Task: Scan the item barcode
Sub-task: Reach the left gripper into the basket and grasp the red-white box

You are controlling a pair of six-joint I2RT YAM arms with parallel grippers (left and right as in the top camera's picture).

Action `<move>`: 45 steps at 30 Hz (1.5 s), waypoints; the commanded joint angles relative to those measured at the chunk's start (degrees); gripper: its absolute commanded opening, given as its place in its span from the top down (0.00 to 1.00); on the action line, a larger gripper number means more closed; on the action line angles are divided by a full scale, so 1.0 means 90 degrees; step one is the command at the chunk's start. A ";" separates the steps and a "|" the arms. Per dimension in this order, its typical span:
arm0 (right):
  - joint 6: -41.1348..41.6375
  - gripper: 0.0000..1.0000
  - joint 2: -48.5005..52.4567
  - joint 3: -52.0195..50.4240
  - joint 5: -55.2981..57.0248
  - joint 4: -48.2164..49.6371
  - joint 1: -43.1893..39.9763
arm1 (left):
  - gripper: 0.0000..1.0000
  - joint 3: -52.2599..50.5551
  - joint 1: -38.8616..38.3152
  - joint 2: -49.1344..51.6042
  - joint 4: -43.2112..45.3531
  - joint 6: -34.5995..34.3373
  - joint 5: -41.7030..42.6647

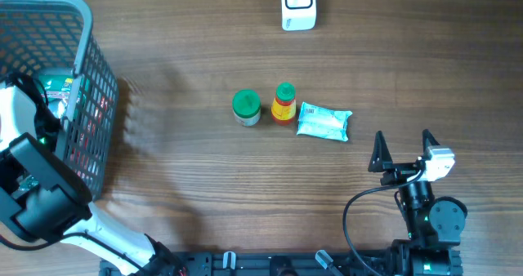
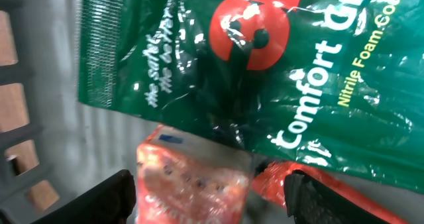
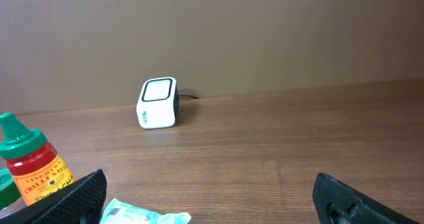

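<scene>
green packet (image 2: 265, 85) reading "Comfort", "Nitrile Foam"

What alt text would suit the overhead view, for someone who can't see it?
A green-lidded jar, a small sauce bottle and a pale blue packet sit in a row on a wooden table, a white barcode scanner at its far edge. The left arm reaches into a grey basket at the left; the right gripper sits open near the packet.
</scene>
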 commanded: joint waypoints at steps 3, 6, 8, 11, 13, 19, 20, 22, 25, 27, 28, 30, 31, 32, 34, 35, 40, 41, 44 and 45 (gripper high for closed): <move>-0.0114 0.00 0.0032 -0.0010 -0.0036 0.0022 0.0036 | 0.39 -0.0189 -0.0002 0.0078 0.0172 -0.0107 0.0032; -0.0114 0.00 0.0032 -0.0010 -0.0036 0.0022 0.0036 | 0.53 -0.0189 -0.0002 0.0078 0.0168 -0.0107 0.0032; -0.0114 0.00 0.0032 -0.0010 -0.0036 0.0019 0.0036 | 0.62 -0.0204 -0.0002 0.0078 0.0148 -0.0107 0.0032; -0.0114 0.00 0.0032 -0.0010 -0.0036 0.0022 0.0036 | 0.76 -0.0250 0.0000 0.0078 0.0151 -0.0109 0.0032; -0.0114 0.00 0.0032 -0.0010 -0.0036 0.0022 0.0036 | 0.90 -0.0250 -0.0002 0.0078 0.0119 -0.0107 0.0032; -0.0114 0.00 0.0032 -0.0010 -0.0036 0.0022 0.0036 | 0.96 -0.0250 -0.0002 0.0078 -0.0141 -0.0107 0.0032; -0.0114 0.00 0.0032 -0.0010 -0.0036 0.0022 0.0036 | 0.96 -0.0250 -0.0002 0.0078 -0.0168 -0.0107 0.0029; -0.0114 0.00 0.0032 -0.0010 -0.0036 0.0019 0.0036 | 0.96 -0.0250 -0.0002 0.0078 -0.0172 -0.0107 0.0032; -0.0114 0.00 0.0032 -0.0010 -0.0036 0.0022 0.0036 | 0.96 -0.0199 0.0000 0.0073 -0.0219 -0.0104 0.0029; -0.0114 0.00 0.0032 -0.0010 -0.0036 0.0019 0.0036 | 0.96 -0.0022 0.0000 0.0070 -0.0357 -0.0102 0.0029; -0.0114 0.00 0.0032 -0.0010 -0.0036 0.0022 0.0036 | 0.96 0.0126 0.0000 0.0073 -0.0474 -0.0102 0.0027; -0.0114 0.00 0.0032 -0.0010 -0.0036 0.0019 0.0036 | 0.96 0.0534 0.0000 0.0070 -0.0787 -0.0102 0.0027; -0.0114 0.00 0.0032 -0.0010 -0.0036 0.0019 0.0036 | 0.96 0.0775 0.0000 0.0070 -0.0969 -0.0102 0.0024; -0.0114 0.00 0.0032 -0.0010 -0.0036 0.0022 0.0036 | 0.96 0.1020 0.0000 0.0070 -0.1146 -0.0102 0.0024; -0.0114 0.00 0.0032 -0.0010 -0.0036 0.0022 0.0036 | 0.96 0.1520 0.0000 0.0070 -0.1491 -0.0100 0.0019; -0.0114 0.00 0.0032 -0.0010 -0.0036 0.0019 0.0036 | 0.96 0.1770 0.0000 0.0070 -0.1647 -0.0100 -0.0007; -0.0117 0.00 0.0032 -0.0010 -0.0036 0.0019 0.0036 | 0.96 0.3019 0.0000 0.0063 -0.2419 -0.0100 -0.0095; -0.0114 0.00 0.0032 -0.0010 -0.0036 0.0019 0.0036 | 0.96 0.3196 0.0000 0.0061 -0.2511 -0.0100 -0.0095; -0.0114 0.01 0.0032 -0.0010 -0.0036 0.0022 0.0036 | 0.96 0.3881 0.0000 0.0032 -0.2827 -0.0100 -0.0092; -0.0114 0.00 0.0032 -0.0010 -0.0036 0.0022 0.0036 | 0.96 0.4097 0.0000 0.0024 -0.2922 -0.0100 -0.0092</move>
